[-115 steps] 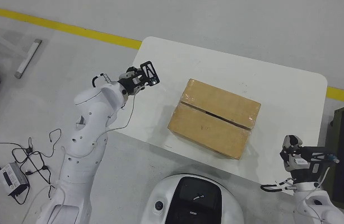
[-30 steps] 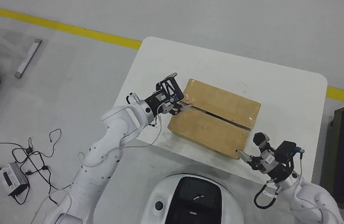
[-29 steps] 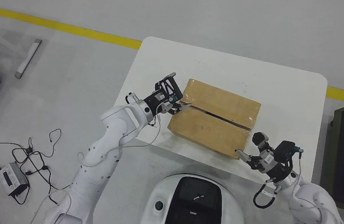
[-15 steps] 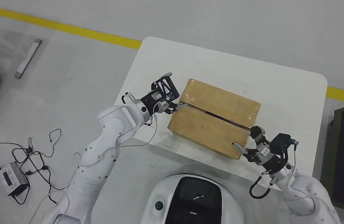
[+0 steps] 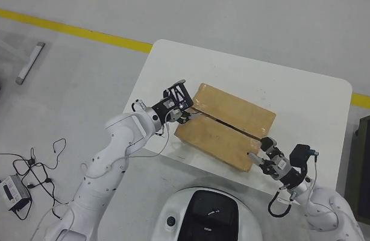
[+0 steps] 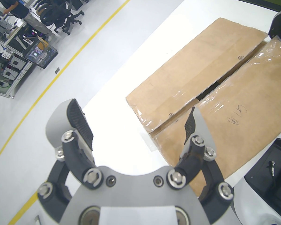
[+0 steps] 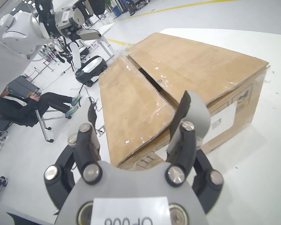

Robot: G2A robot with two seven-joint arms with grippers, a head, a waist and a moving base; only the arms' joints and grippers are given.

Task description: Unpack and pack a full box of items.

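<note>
A brown cardboard box lies on the white table, its two top flaps down with a narrow gap between them and clear tape on the edges. My left gripper is open at the box's left end, one finger over the near flap's corner. My right gripper is open at the box's right front corner, straddling the near flap's slightly lifted end. In the right wrist view the box runs away toward the left gripper.
The box sits close to the table's front edge. Bare tabletop lies behind and to the right of it. A dark cabinet stands off the table's right side. Cables lie on the floor at left.
My right gripper has come in from the table's right front edge to the box's corner. The left gripper moved to the box's left end, and the box has shifted slightly left.
</note>
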